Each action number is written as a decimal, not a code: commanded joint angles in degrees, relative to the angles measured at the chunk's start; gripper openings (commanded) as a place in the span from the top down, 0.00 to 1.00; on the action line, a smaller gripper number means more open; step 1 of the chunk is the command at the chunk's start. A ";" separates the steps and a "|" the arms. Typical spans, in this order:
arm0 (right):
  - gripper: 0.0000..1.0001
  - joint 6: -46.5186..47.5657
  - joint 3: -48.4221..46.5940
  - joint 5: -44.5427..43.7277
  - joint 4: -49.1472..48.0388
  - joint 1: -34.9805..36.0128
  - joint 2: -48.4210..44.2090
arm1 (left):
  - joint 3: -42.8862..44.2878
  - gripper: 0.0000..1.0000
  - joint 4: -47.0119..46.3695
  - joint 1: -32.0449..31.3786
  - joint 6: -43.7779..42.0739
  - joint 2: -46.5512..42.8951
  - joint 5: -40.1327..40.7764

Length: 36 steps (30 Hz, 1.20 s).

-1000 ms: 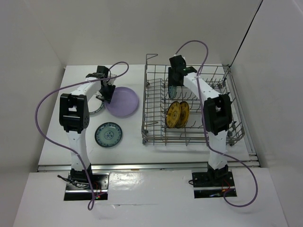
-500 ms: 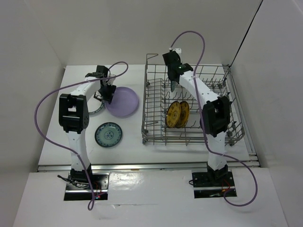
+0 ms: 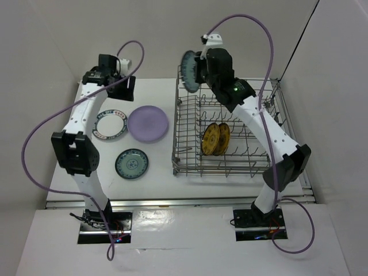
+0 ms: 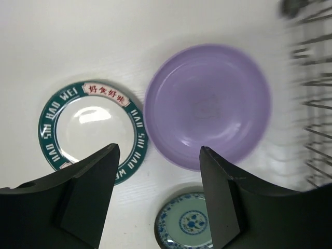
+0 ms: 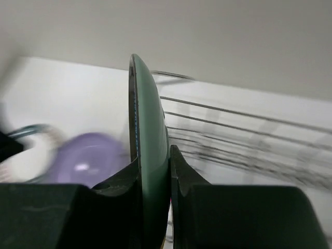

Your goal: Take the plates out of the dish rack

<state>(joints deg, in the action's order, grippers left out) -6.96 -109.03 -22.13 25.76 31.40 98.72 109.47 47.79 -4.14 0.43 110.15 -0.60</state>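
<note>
- Rack (image 3: 230,169) stands on the right half of the table (image 3: 155,184), with two yellow plates (image 3: 215,138) on edge inside.
- Lavender plate (image 3: 148,123) lies flat left of the rack, its rim touching the white plate (image 3: 111,125).
- Table teal plate (image 3: 131,163) lies flat nearer the bases.
- Right gripper (image 5: 153,179) is clamped on the held teal plate (image 3: 188,70), on edge above the rack's far left corner.
- Left gripper (image 4: 155,202) is spread apart and empty above the flat plates.

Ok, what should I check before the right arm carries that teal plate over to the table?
1. Right gripper shut on the held teal plate: ok.
2. That plate above the dish rack tines: ok.
3. Left gripper open, carrying nothing: ok.
4. Left arm out of the carrying path: cannot tell.
5. Two yellow plates upright in the rack: ok.
</note>
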 commanded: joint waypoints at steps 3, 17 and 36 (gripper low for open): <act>1.00 -6.38 2.94 36.65 -11.68 5.43 -0.99 | 1.46 0.22 2.31 3.60 0.19 -17.03 -20.45; 1.00 -16.41 9.71 57.90 -27.87 9.38 2.88 | -15.07 0.14 3.44 9.94 -4.46 -30.08 -43.70; 1.00 -19.93 14.56 63.61 -33.49 10.97 3.75 | -17.28 0.38 5.64 8.54 -5.88 -30.69 -45.08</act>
<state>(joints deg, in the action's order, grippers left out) -25.67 -93.82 36.73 -0.86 41.01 103.26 90.87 52.75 4.67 -3.07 80.36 -41.23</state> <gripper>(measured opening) 0.210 0.670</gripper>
